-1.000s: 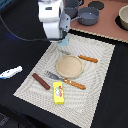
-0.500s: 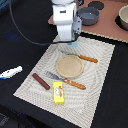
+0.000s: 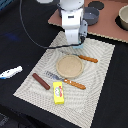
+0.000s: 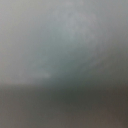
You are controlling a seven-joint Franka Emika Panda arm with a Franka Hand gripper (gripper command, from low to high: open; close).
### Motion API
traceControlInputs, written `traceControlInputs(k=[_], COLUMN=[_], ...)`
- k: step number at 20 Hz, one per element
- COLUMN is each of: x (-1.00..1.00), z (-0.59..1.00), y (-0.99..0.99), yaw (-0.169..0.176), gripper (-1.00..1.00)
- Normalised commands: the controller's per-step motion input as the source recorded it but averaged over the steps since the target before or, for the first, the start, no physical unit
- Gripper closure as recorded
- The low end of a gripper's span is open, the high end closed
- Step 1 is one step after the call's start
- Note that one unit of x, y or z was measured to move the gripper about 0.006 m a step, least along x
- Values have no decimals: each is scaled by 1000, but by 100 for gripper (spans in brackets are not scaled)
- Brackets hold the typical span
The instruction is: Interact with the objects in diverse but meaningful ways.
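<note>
My gripper [image 3: 74, 42] hangs low over the far edge of the beige placemat [image 3: 97, 80], just behind the tan plate [image 3: 69, 66]. It is closed on the pale blue block. The pale blue block shows just under the gripper, at the mat's far edge. The dark brown sausage [image 3: 41, 81] lies at the mat's left side in the exterior view. The yellow box [image 3: 59, 92] with a red-green label lies near the mat's front. The wrist view is a grey blur.
Two orange-handled pieces of cutlery lie beside the plate, one behind it [image 3: 87, 58] and one in front [image 3: 74, 83]. A white-and-blue item [image 3: 10, 72] lies on the black table at the left. A dark pot [image 3: 91, 15] stands on a brown board [image 3: 107, 27] behind.
The arm has moved toward the exterior view's right and lower, onto the mat's far edge, where the pale blue thing still shows beneath it.
</note>
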Motion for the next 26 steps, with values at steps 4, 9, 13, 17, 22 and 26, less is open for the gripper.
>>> traceControlInputs(k=[4, 9, 13, 17, 22, 26], x=[170, 206, -11, -226, -254, -101], z=[1000, 1000, 1000, 799, 419, 246], y=[220, 365, 92, -281, -657, -810], yaw=[-52, -55, -17, -2, -2, -18], gripper=[-100, -100, -100, -100, -100, -100])
